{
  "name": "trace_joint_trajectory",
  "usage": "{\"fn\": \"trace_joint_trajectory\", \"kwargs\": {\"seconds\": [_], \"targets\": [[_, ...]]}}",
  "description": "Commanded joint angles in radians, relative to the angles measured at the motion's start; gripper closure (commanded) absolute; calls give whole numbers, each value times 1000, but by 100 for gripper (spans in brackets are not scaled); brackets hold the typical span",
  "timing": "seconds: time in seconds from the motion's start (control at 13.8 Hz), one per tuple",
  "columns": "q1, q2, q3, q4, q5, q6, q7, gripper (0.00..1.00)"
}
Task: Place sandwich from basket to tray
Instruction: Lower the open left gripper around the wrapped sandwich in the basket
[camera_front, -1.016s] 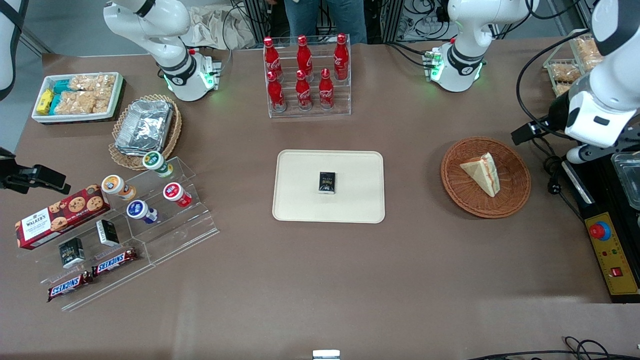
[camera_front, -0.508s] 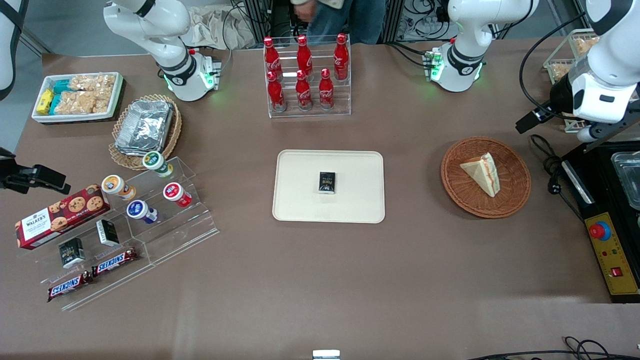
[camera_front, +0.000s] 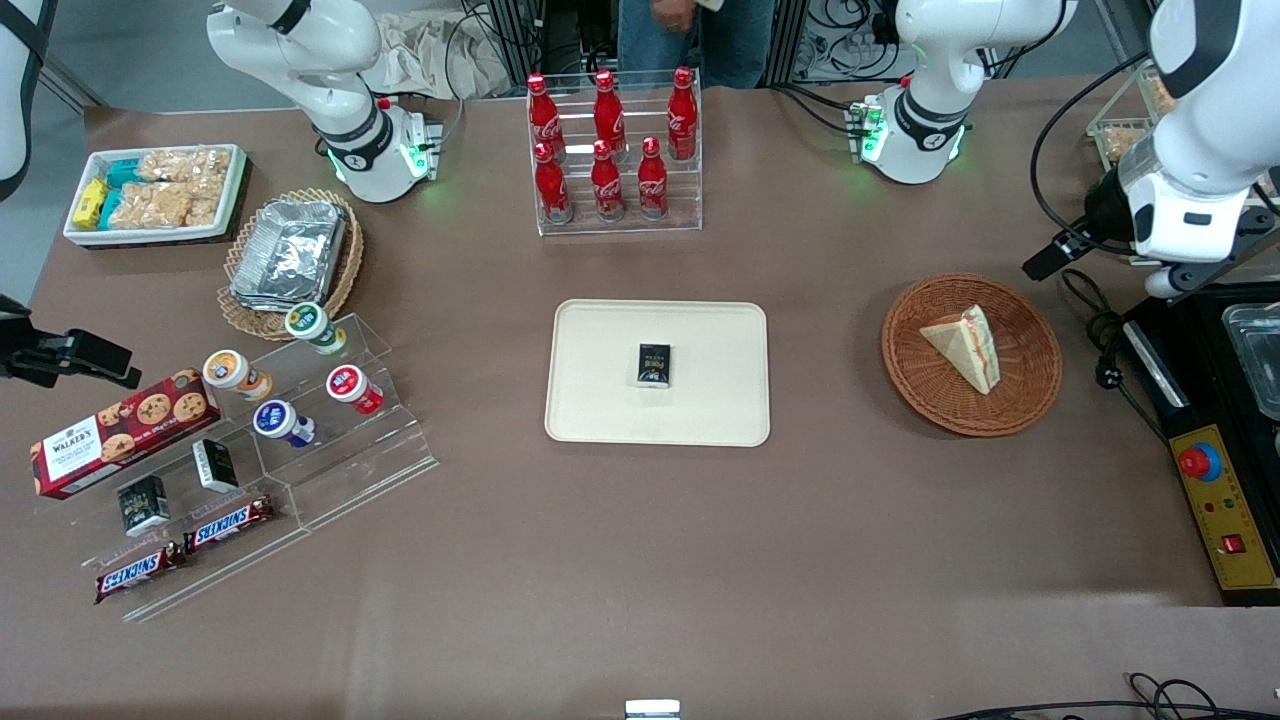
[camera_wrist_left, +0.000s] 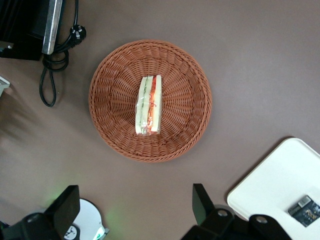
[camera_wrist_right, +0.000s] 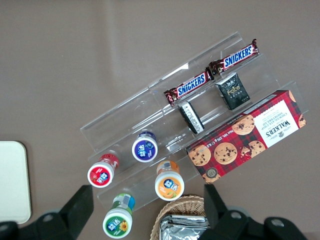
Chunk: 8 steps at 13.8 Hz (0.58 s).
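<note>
The triangular wedge sandwich (camera_front: 964, 346) of pale white bread, with red-orange and green filling along its cut edge, lies in the middle of the round reddish-brown woven wicker basket (camera_front: 1030, 395). The basket stands on the brown worktop (camera_front: 640, 560), toward the working arm's end of it. The flat cream-white rectangular tray (camera_front: 600, 400) with rounded corners lies at the centre of the worktop, well apart from the basket, and a small black box (camera_front: 654, 364) rests on it.

The left arm's gripper (camera_wrist_left: 135, 212) hangs high above the worktop, near the basket but not directly over the sandwich. In the left wrist view its two dark jaws stand wide apart and hold nothing, and the sandwich (camera_wrist_left: 149, 105), the basket (camera_wrist_left: 190, 130) and a corner of the tray (camera_wrist_left: 270, 185) are seen below them.

Farther from the front camera than the tray stands a clear stepped rack with red cola bottles (camera_front: 606, 150). Beside the basket, at the working arm's end, a black cable (camera_front: 1105, 340) lies coiled on the worktop.
</note>
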<state>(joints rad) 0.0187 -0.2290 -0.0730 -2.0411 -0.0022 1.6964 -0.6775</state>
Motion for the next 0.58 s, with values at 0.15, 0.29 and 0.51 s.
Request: {"fn": "trace_joint_trajectory", "kwargs": {"seconds": [0.15,0.29,0.51], "targets": [[10,-23,-13,-178,14,182,-60,0],[7,-4,-16,-223,56,227,-73,0],[1,14,-17,-321,64,333,-73,0]]}}
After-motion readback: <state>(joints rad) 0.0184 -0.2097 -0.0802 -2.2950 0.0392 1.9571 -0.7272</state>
